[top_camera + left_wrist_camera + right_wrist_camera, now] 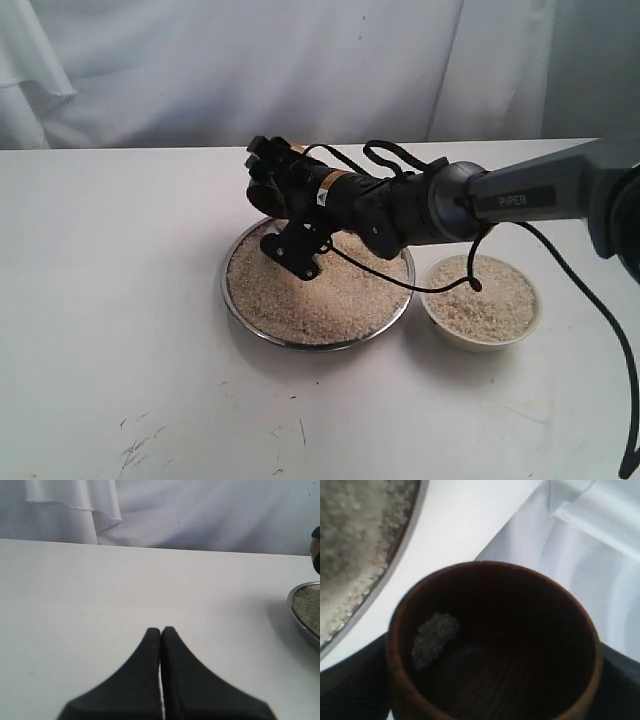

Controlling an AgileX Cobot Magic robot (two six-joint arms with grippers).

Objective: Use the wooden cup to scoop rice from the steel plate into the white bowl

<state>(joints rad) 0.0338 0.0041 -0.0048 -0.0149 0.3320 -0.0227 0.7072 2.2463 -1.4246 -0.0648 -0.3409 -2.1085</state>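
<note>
My right gripper (270, 178) reaches across the middle and hangs above the far side of the wide, shallow steel plate (226, 285), clamped on the small reddish-brown wooden cup (492, 650). The dark jaws press on opposite sides of the cup's barrel. In the wrist view the cup's mouth faces the camera. It is all but empty, with only a small clump of grains (436, 637) clinging to the inner wall.

The loose heap of pale rice (310, 300) lies below the cup and a little back toward the arm's base, so I judge the coming move to be a dip down and a drag through the heap.

The small cream-white bowl (480, 340) sits just beside the plate on the right arm's side. It already holds rice close to its rim.

My left gripper (161, 630) hangs over the bare white table (120, 300) with its jaws pressed together and nothing between them. The plate's rim only shows at the edge of its view, so the right arm is plainly the nearer one.
</note>
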